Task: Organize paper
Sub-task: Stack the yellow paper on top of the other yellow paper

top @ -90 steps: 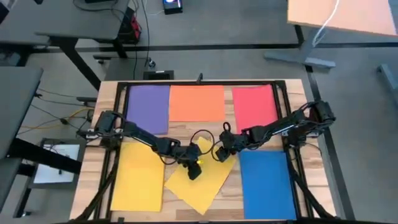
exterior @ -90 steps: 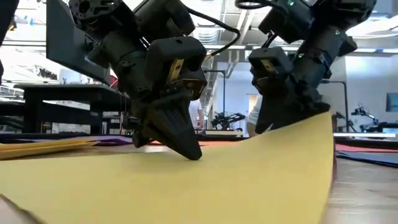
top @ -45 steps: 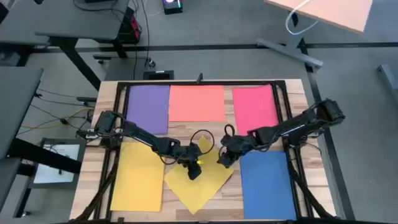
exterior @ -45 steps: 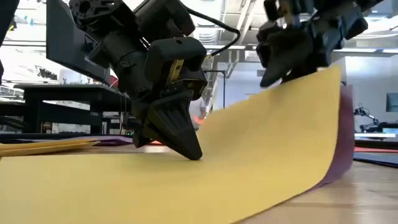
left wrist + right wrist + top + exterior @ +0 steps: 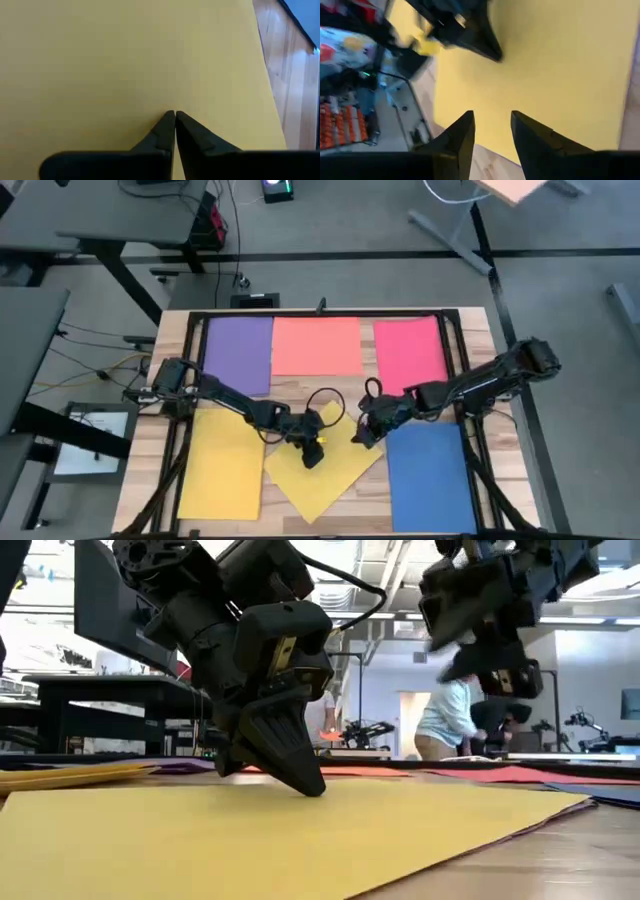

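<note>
Your left gripper (image 5: 313,457) is down on the tilted yellow sheet (image 5: 325,480) near the middle of the table (image 5: 330,385), its two fingers pinched together with the tips pressing the paper flat; in the left wrist view the fingers (image 5: 165,131) meet at a point on the yellow surface and grip nothing between them. Your right gripper (image 5: 364,435) hangs just above that sheet's right corner, fingers (image 5: 462,137) parted with a clear gap and nothing held. In the low view the sheet lies flat on the table, with a darker edge showing under its right corner. Around it you have a purple sheet (image 5: 240,352), an orange sheet (image 5: 317,345) and a red sheet (image 5: 408,352) in a row along the far side, a second yellow sheet (image 5: 222,465) squared up at the near left, and a blue sheet (image 5: 428,478) at the near right. A person (image 5: 445,718) stands in the room behind.
</note>
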